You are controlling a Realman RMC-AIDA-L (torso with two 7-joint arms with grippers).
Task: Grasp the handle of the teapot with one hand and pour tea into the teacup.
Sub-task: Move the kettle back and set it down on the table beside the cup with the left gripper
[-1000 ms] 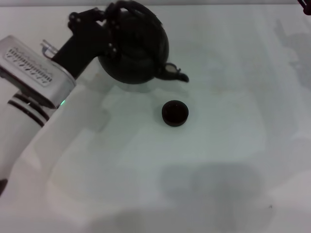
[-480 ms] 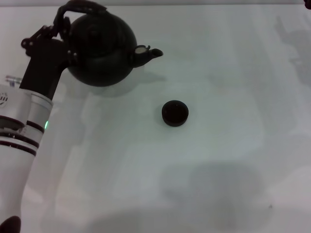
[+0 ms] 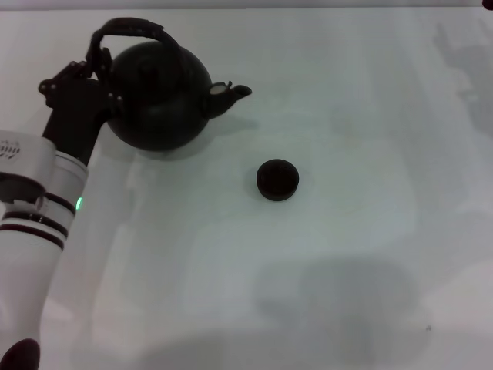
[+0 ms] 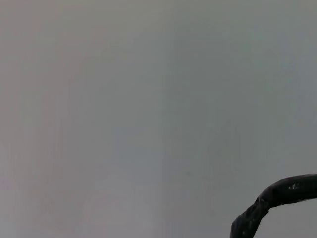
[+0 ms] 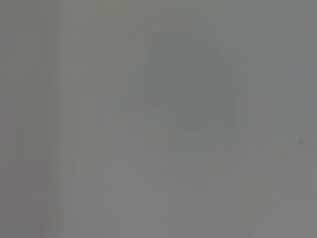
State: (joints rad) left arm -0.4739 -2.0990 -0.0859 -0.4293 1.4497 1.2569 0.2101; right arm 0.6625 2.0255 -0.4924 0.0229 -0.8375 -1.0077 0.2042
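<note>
Head view is showing the left gripper (image 3: 98, 65) clenching its fingers on the handle (image 3: 127, 31) of the teapot (image 3: 159, 96) at upper left. Teapot is sitting upright, spout pointing toward the teacup (image 3: 277, 179) mid-frame, well apart. Grasp appears done; pouring seems finished.

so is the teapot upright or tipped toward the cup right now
Upright. The teapot sits level, spout pointing sideways and well apart from the teacup, not over it. The left claw is at the handle.
</note>
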